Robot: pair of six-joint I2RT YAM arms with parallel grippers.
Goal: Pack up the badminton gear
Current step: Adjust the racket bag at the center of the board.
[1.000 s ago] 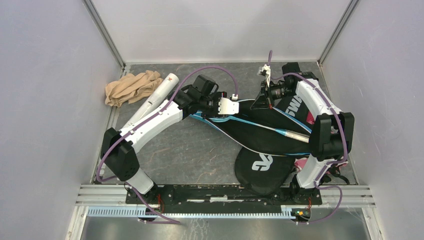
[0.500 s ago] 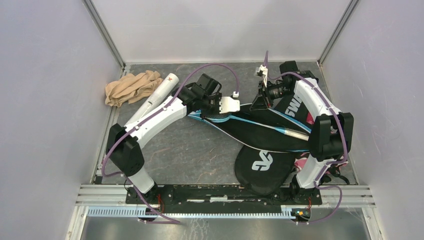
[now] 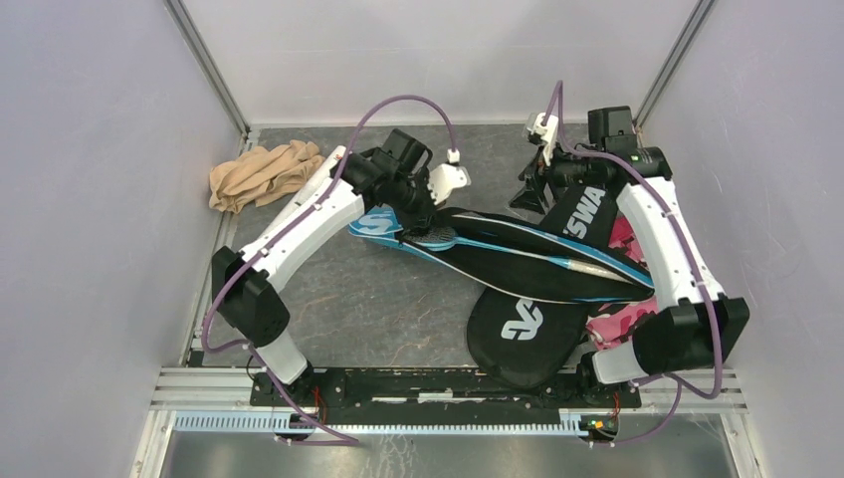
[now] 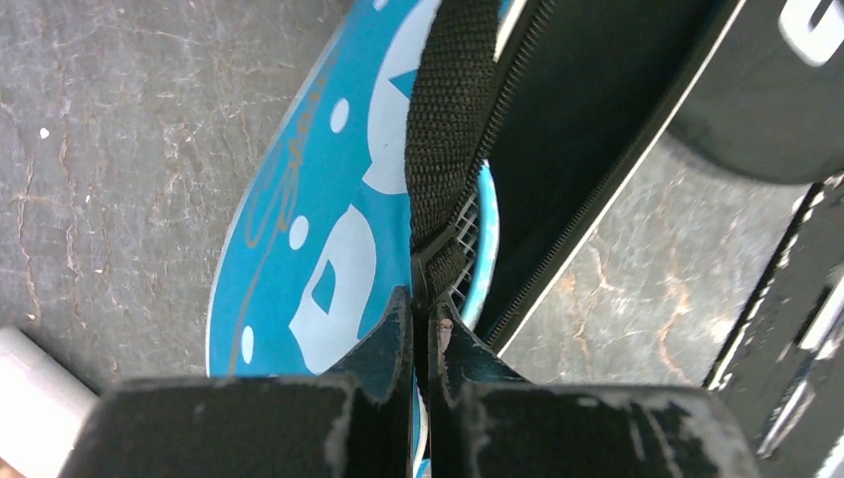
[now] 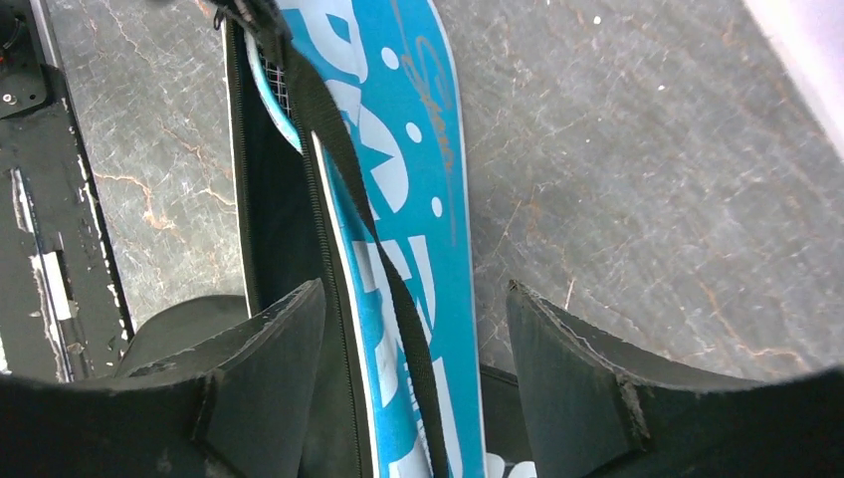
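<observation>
Item: blue cover [image 4: 318, 249], open along its zip, with the blue racket [image 4: 478, 214] head showing just inside the open edge. Left gripper [image 4: 426, 311]: my fingers closed tight, pinching the black webbing strap [image 4: 448, 110] at the cover's head end. Right gripper [image 5: 410, 304]: spread wide above the cover's length, strap passing between the fingers untouched, nothing held. Black cover [image 3: 523, 324]: partly under the blue cover. Step, I judge: seating the racket. Next calls for a taut strap and finding the zip pull, which I cannot see.
</observation>
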